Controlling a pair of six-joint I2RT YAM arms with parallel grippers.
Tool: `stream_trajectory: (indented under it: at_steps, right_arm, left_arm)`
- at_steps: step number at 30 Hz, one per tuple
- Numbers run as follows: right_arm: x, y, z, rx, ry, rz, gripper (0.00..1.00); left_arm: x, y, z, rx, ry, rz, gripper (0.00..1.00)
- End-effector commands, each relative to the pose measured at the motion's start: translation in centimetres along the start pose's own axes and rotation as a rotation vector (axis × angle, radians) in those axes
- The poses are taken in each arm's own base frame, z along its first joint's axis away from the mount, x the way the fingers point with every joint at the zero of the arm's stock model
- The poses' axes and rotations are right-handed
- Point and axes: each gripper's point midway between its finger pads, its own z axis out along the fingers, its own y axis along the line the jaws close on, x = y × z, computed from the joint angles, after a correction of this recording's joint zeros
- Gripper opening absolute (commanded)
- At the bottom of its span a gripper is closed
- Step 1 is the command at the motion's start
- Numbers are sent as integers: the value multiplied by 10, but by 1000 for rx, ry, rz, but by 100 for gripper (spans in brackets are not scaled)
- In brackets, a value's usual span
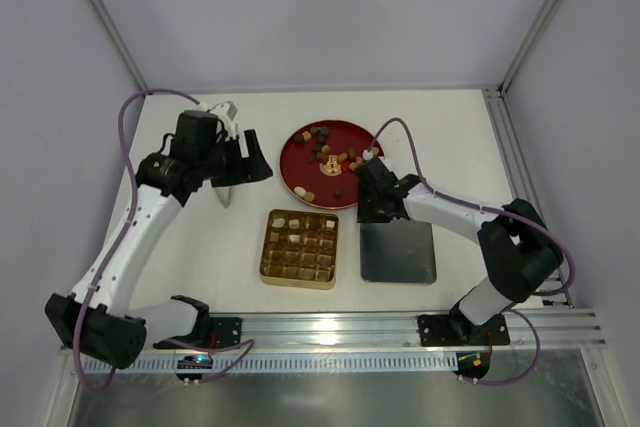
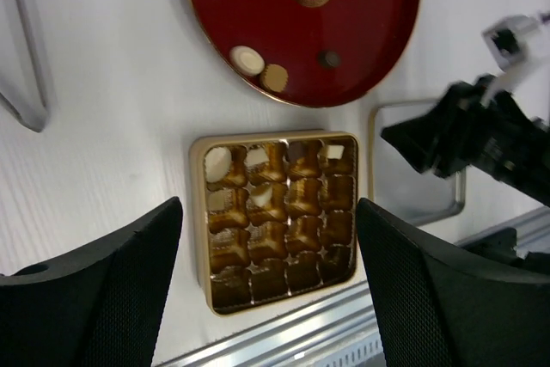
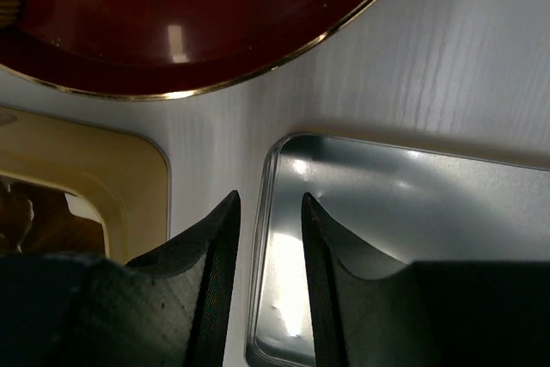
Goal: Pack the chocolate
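Starting with the chocolate [image 2: 247,59]: most pieces are found loose on the red plate [image 1: 295,169], at the far middle of the table. They are scattered mainly over its far half and around its gold centre emblem. A cream round and a tan piece are noted side by side near the plate's near rim, with a small dark piece close by. Further pieces are seen already seated in cells of the gold box [image 2: 198,221], which lies just in front of the plate. At least three cream pieces are visible there, in the rows nearest the plate, and several cells are seen bare.

A shallow metal tray [image 1: 398,255] lies to the right of the box, apart from it.

The left gripper [image 2: 266,208] is held above the table to the left of the plate. Its jaws are spread wide and nothing is held between them.

The right gripper [image 3: 268,199] is lowered at the tray's far left corner, between plate and tray. Its jaws are narrowly parted, with the tray's left rim lying in the gap. That rim is not yet pinched.
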Motion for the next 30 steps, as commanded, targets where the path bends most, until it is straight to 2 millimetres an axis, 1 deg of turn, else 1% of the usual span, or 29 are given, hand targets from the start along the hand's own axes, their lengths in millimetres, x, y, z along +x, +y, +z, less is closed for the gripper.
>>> stream_trajectory:
  at_steps: [1,4,5,7,9,10,11,13,14,17,18,21,22,23,24,26,28,30]
  right_arm:
    - [-26,15,3,48,-71,54,36]
    - [-18,13,15,89,-41,61,31]
    - [-17,11,17,105,-42,65,31]
    - [-13,6,23,130,-34,60,30]
    - [-12,6,27,132,-25,55,29]
    - [-9,5,31,137,-11,52,26]
    - [-7,5,32,142,-3,52,25]
    - [-6,5,35,148,-1,52,23]
    - [-5,4,36,149,1,54,23]
    - [-2,3,39,155,7,50,20]
    - [-2,3,39,152,7,51,16]
    - [0,5,41,139,8,53,9]
    - [-1,5,40,136,7,53,4]
    - [-2,5,39,137,4,54,4]
    - [-2,5,38,134,1,56,4]
    - [-4,5,34,123,-2,62,4]
    - [-8,7,28,99,-13,73,4]
    - [-15,11,19,69,-27,85,4]
  left_arm:
    - [11,-36,-24,147,-16,-12,80]
    - [22,-47,-34,185,-10,-1,80]
    - [26,-48,-34,186,-2,-13,79]
    - [33,-54,-41,210,-3,-8,79]
    - [41,-59,-40,228,4,-20,78]
    - [44,-62,-41,241,8,-22,78]
    - [52,-69,-38,258,26,-19,78]
    - [59,-75,-34,270,37,-15,77]
    - [66,-84,-33,290,49,-9,77]
    - [75,-96,-27,297,56,3,76]
    - [80,-107,-29,324,60,15,76]
    - [90,-121,-25,328,69,37,75]
    - [91,-126,-22,335,68,30,74]
    - [94,-129,-18,334,74,30,72]
    - [101,-135,-17,345,90,39,72]
    - [104,-144,-12,352,83,40,70]
    - [116,-151,-5,353,102,59,69]
    - [118,-158,3,357,91,51,67]
